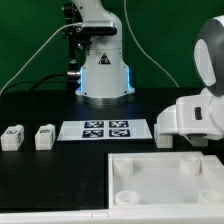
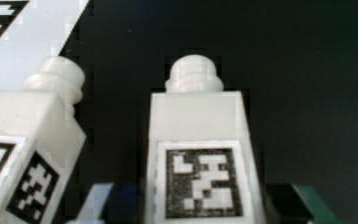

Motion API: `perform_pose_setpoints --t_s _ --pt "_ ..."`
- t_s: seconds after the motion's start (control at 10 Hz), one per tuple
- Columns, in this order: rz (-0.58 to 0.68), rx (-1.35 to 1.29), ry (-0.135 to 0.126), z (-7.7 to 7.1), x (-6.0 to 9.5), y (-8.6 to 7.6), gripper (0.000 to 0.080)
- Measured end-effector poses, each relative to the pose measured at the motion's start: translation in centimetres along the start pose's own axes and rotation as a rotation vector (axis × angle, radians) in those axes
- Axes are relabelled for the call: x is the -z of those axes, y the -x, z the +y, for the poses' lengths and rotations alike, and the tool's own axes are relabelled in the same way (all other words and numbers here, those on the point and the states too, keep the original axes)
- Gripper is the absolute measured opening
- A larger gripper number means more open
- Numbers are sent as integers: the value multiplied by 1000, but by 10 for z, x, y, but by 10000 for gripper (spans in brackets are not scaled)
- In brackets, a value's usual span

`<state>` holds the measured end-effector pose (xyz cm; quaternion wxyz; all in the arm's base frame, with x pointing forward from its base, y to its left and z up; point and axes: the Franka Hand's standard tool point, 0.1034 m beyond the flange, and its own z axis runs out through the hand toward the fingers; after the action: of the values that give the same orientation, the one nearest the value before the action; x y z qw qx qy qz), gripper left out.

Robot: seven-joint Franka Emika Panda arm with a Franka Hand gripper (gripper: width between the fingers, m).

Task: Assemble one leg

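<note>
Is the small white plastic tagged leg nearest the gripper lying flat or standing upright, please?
Lying flat: the small white leg rests lengthwise on the black table, marker tag facing up.

Table [image 1: 40, 105]: plain black.
Robot base [image 1: 115, 86], far centre: white, blue glow on both sides.
Arm [image 1: 192, 116], right: white shell, dark grey section higher up.
Marker board [image 1: 105, 129], centre: white, four black-and-white square tags.
Outer left leg [image 1: 12, 137], inner left leg [image 1: 45, 136]: white, small black-and-white tag each.
Tray-like part [image 1: 165, 192], near right: all white.
Wrist view: closest leg [image 2: 197, 130], adjacent leg [image 2: 34, 130]: white, blocky black-and-white tags.
Gripper fingers [image 2: 114, 203]: dark, perhaps bluish-grey (blurred).
</note>
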<state>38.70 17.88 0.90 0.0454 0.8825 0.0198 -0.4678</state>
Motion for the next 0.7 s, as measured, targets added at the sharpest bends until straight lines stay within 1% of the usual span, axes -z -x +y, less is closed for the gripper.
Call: perform_pose_setpoints --t_s 0.6,0.7 --pt "5 3 2 1 1 0 291" --pt "55 17 7 4 13 -1 291"
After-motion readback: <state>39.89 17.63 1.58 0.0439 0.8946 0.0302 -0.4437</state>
